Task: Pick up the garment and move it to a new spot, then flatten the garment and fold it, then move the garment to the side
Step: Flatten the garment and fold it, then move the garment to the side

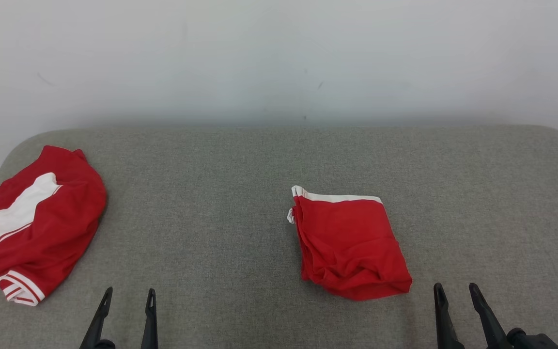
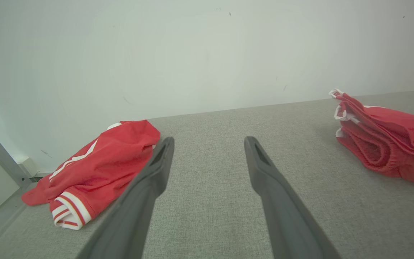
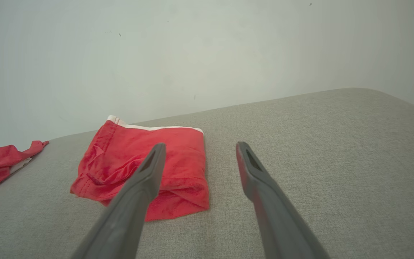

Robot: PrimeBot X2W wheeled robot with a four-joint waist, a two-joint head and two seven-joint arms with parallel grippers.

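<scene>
Red shorts (image 1: pixel 349 242) lie folded on the grey pad (image 1: pixel 211 194), a bit right of centre, white waistband toward the wall (image 1: pixel 279 58). A white tab (image 1: pixel 290 216) sticks out at the waistband corner (marks on it too small to read). A red top (image 1: pixel 41 218) with a white panel and striped cuffs lies crumpled at the pad's left edge, well apart. Left gripper (image 1: pixel 130 291) and right gripper (image 1: pixel 456 287) sit at the near edge, jaws spread wide, holding nothing. The right one is near the shorts' near corner, not touching.

Two red garments are lying on one table (image 1: pixel 240 160): a folded garment (image 1: pixel 351 247) and a crumpled garment (image 1: pixel 37 223). Two grippers are showing: the left gripper (image 1: pixel 130 291) and the right gripper (image 1: pixel 456 287).
</scene>
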